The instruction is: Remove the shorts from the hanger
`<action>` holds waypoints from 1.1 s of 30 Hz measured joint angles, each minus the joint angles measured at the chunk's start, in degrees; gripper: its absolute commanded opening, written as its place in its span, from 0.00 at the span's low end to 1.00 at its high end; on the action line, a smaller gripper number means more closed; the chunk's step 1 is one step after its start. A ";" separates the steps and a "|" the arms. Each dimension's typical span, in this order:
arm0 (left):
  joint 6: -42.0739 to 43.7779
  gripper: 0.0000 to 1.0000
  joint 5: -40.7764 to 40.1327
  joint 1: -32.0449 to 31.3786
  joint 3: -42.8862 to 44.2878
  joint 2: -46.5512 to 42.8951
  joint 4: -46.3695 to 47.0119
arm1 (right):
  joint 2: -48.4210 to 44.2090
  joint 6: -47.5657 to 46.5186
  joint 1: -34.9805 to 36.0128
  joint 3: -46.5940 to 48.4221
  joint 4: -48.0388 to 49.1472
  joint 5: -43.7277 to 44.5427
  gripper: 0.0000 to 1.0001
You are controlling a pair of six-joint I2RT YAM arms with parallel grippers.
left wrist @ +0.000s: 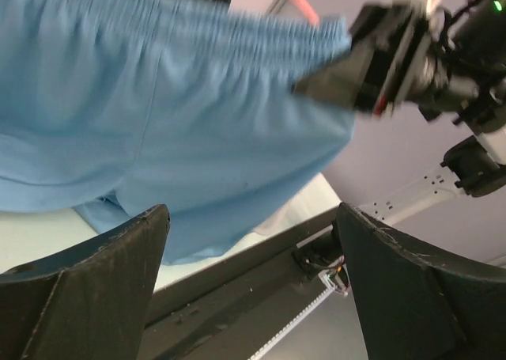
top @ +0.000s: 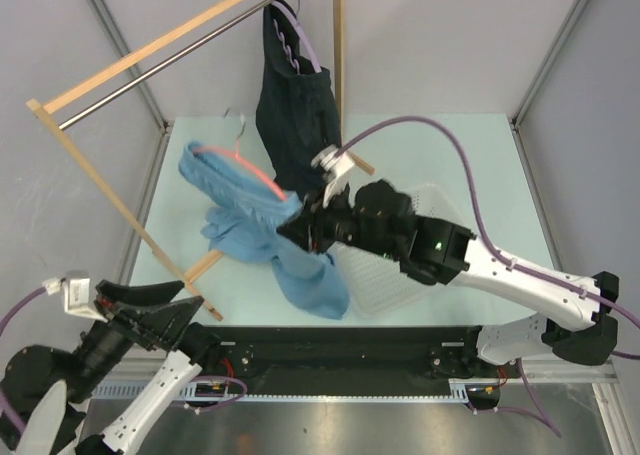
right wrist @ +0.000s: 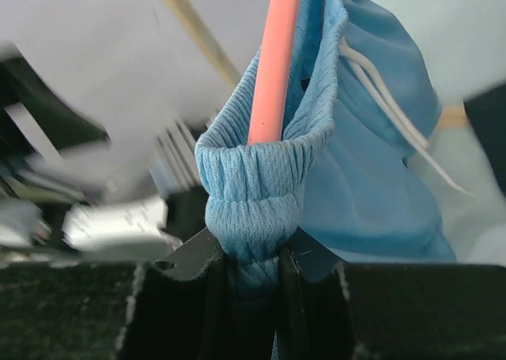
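The light blue shorts (top: 250, 220) hang bunched over the table on a pink hanger (top: 245, 165). My right gripper (top: 290, 230) is shut on their elastic waistband (right wrist: 253, 217), with the pink hanger bar (right wrist: 273, 59) running up through the waistband just above the jaws. The blue cloth fills the upper left wrist view (left wrist: 158, 115). The dark navy shorts (top: 295, 115) hang from the rail at the back on a lilac hanger (top: 305, 40). My left gripper (top: 175, 315) is open and empty near the table's front left edge, below the blue shorts.
A wooden rack (top: 130, 215) with a metal rail (top: 180, 60) spans the left and back. Its upright post (top: 338, 55) stands behind the dark shorts. A clear mesh tray (top: 385, 285) lies under my right arm. The black front edge of the table (left wrist: 261, 257) is close to my left gripper.
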 measured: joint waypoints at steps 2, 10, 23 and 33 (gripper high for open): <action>0.00 0.90 0.46 0.00 1.64 4.85 0.11 | 0.44 -2.58 3.61 -1.09 -3.28 3.10 0.00; 3.06 0.77 -0.85 0.00 6.40 23.04 1.60 | 2.38 -9.62 12.15 -5.90 -12.00 16.15 0.00; 10.95 0.69 -2.89 0.00 5.09 32.50 12.74 | -3.89 -11.43 12.83 -10.23 -10.32 13.70 0.00; 12.55 0.45 -2.89 0.00 0.00 36.11 19.04 | -6.67 -9.64 12.83 -11.15 -5.99 6.32 0.00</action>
